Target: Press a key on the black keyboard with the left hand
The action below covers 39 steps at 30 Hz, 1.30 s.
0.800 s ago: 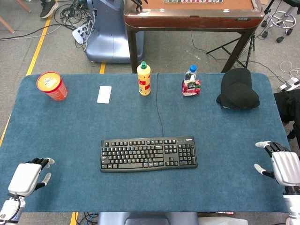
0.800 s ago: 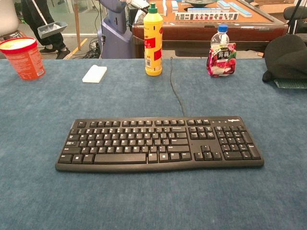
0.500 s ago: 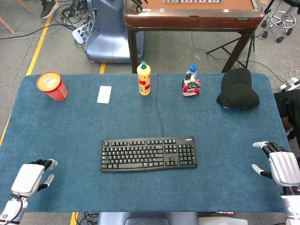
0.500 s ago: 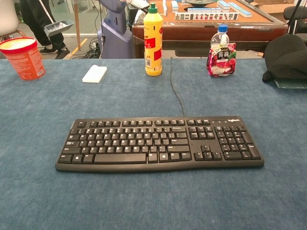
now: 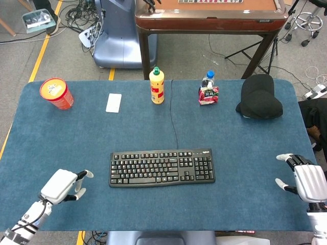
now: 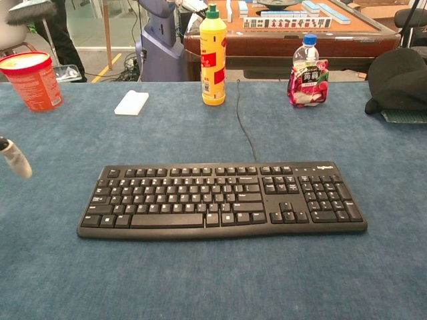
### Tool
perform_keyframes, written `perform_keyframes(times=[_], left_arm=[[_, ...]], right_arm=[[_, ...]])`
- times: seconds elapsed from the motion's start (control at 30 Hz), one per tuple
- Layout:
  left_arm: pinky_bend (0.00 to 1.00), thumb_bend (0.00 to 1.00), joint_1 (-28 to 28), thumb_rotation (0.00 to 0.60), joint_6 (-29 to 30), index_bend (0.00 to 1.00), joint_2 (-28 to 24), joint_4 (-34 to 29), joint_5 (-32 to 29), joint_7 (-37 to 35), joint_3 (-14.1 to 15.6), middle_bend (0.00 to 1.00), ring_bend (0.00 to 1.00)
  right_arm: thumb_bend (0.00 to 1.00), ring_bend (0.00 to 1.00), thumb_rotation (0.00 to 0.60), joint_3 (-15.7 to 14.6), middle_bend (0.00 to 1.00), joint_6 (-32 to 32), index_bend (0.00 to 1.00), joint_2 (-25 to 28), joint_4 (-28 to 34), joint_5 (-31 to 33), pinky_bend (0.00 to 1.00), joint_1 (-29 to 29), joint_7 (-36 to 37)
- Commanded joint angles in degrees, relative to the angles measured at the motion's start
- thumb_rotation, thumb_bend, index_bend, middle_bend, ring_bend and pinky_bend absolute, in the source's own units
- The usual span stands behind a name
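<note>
The black keyboard [image 5: 162, 167] lies flat in the middle of the blue table, its cable running toward the far edge; the chest view shows the keyboard [image 6: 221, 199] close up. My left hand [image 5: 63, 185] hovers near the front left of the table, a short way left of the keyboard, holding nothing, with one finger stretched toward the keys. In the chest view only a fingertip [image 6: 15, 158] of it enters at the left edge. My right hand [image 5: 304, 181] hovers at the table's right edge, fingers apart and empty.
Along the far side stand a red cup [image 5: 56, 93], a white pad [image 5: 114, 102], a yellow bottle [image 5: 157, 86], a small drink bottle [image 5: 208, 89] and a black cap [image 5: 259, 97]. A wooden table [image 5: 209, 15] stands beyond.
My left hand has moved right and forward from the table's front left corner toward the keyboard, and its fingertip now shows in the chest view. The right hand has barely shifted.
</note>
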<state>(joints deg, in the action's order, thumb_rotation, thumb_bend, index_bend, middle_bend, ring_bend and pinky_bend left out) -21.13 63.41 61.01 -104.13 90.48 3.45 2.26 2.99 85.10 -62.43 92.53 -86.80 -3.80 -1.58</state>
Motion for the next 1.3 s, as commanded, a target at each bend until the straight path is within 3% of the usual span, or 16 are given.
perform_keyframes(times=[0.03,0.23,0.67,1.3], left_arm=[[1.0,0.33,-4.98,0.6,-6.95,0.33,-0.02,-2.46,-3.25,4.23,-2.18,0.87,0.89],[1.0,0.34,-9.01,0.6,-12.33,0.31,1.45,-4.62,-10.19,10.63,-4.3,0.98,0.98],[1.0,0.34,-16.96,0.6,-16.59,0.26,6.15,-5.03,-28.38,25.67,-5.69,1.0,1.0],[1.0,0.34,-21.7,0.6,-14.1,0.25,10.55,-2.15,-36.44,29.8,-3.91,1.0,1.0]], right_arm=[[0.11,0.33,0.6,0.02,0.38,0.2,0.36,0.08,0.04,-0.03,0.51,0.12,0.1],[0.11,0.33,0.6,-0.04,0.38,0.41,0.36,0.27,0.22,-0.35,0.51,0.19,0.32],[0.11,0.33,0.6,0.01,0.38,0.34,0.36,0.82,0.24,-0.72,0.51,0.05,1.54],[0.11,0.33,0.6,-0.23,0.38,-0.21,0.36,0.72,0.15,-1.03,0.51,-0.24,1.59]])
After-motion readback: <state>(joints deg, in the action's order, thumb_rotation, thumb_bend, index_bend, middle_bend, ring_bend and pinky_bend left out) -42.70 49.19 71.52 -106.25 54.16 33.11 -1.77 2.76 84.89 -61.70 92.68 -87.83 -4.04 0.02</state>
